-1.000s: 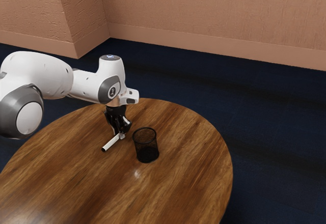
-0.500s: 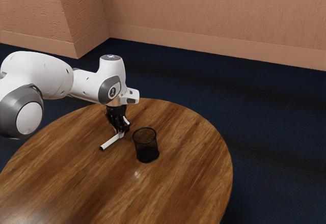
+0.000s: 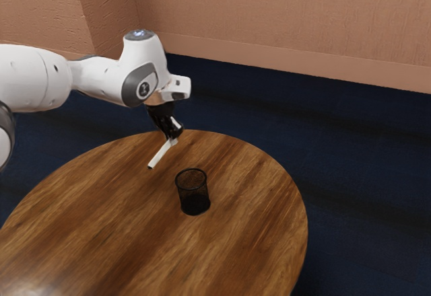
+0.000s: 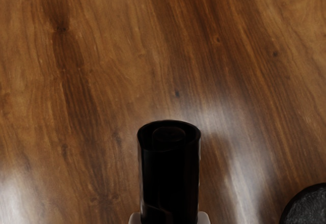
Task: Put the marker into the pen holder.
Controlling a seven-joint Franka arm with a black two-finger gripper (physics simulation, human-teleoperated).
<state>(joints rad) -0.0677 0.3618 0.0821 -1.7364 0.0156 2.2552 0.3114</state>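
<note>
Marker (image 3: 161, 155) is up in the gripper (image 3: 175, 135), looks clear of the table (image 3: 262, 242), hanging over the part near its far edge in the exterior view. It's tilted, not upright: free end slopes down toward the exterior view's left, other end up at the hand. Gripper is pinching it close to that upper end; wrist view has the black end (image 4: 169, 178) poking up between the pads (image 4: 204, 218), one on each side. Good place to hold it: most of the body is free to go in first. Should handle light and stiff, smooth plastic I'd guess, so weight is no issue but it could pivot or creep in the pads if the low end touches something. Not fragile; firm grip is fine. Holder (image 3: 195, 195) stands upright on the table, well in from the edge at the exterior view's right, mouth up, marker outside it and apart. Step in hand, my read: transfer. Grasp done, insertion left. Next: stay high, bring the low end over the mouth, swing the marker closer to vertical, lower, let go. Main risk: at this tilt the low end catches the rim (image 3: 192, 170) and shoves or tips the holder, likely light too.
</note>
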